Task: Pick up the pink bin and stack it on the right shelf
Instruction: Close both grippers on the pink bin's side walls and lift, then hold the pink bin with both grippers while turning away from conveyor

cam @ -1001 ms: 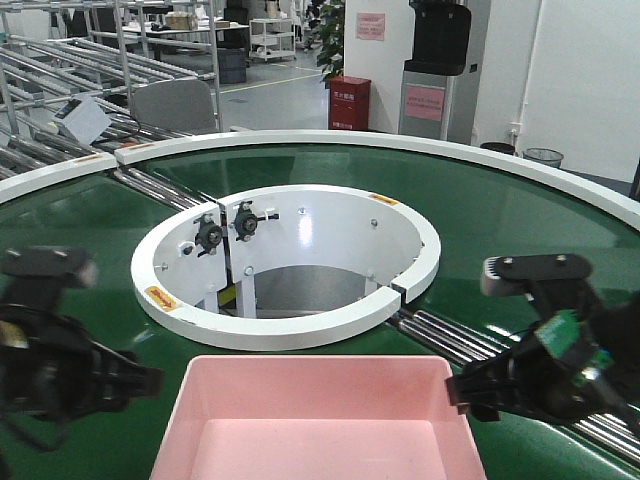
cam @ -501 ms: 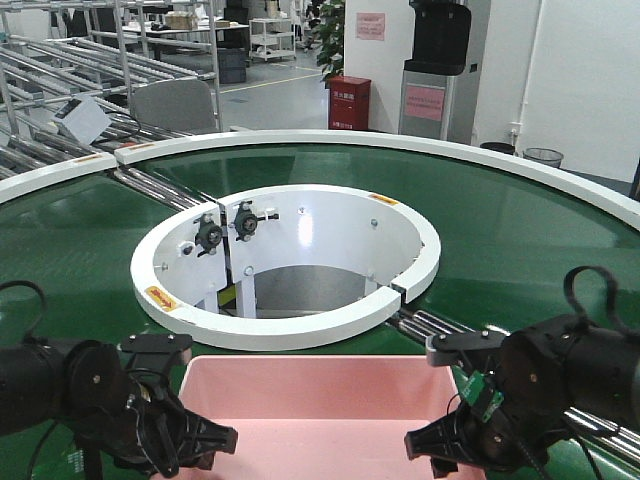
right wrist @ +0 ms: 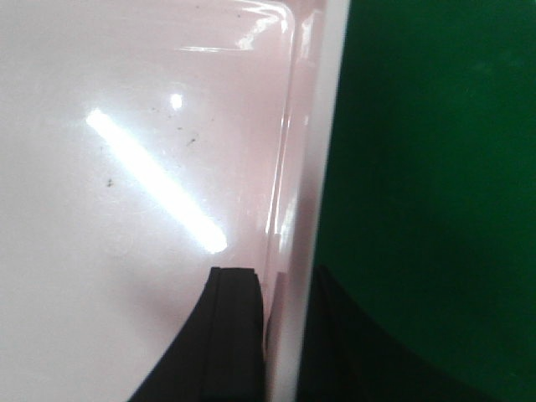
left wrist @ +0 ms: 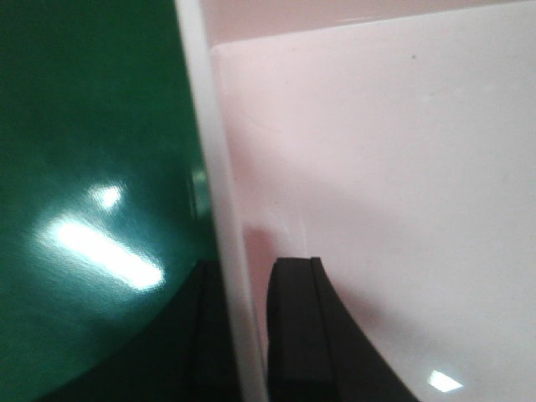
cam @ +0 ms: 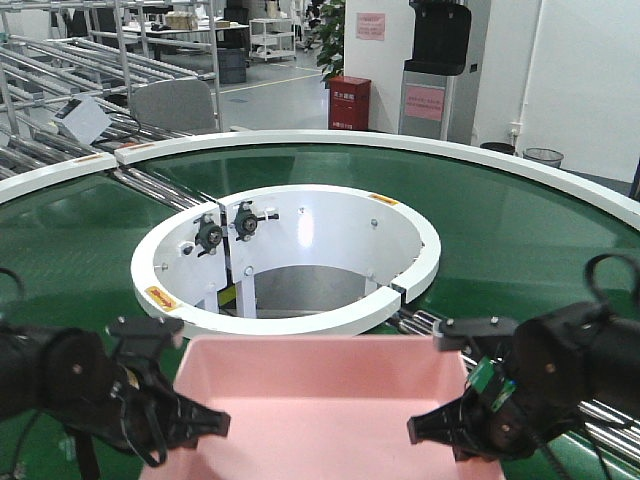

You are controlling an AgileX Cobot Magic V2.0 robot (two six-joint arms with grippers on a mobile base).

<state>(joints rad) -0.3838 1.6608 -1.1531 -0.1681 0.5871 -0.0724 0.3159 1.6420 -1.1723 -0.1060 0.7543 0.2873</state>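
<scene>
L gripper & R gripper each clamped a side wall of the pink bin, frame bottom centre. This looked set for a level two-arm lift off the green conveyor.

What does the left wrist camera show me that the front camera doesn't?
Only the left wrist view: the left hand straddling the pink bin wall up close, its inner finger against the inside and the outer one dark beyond the rim. Only the front view: the right hand at the opposite wall, and the white ring beyond the bin. Both: the bin and the green conveyor belt.
</scene>
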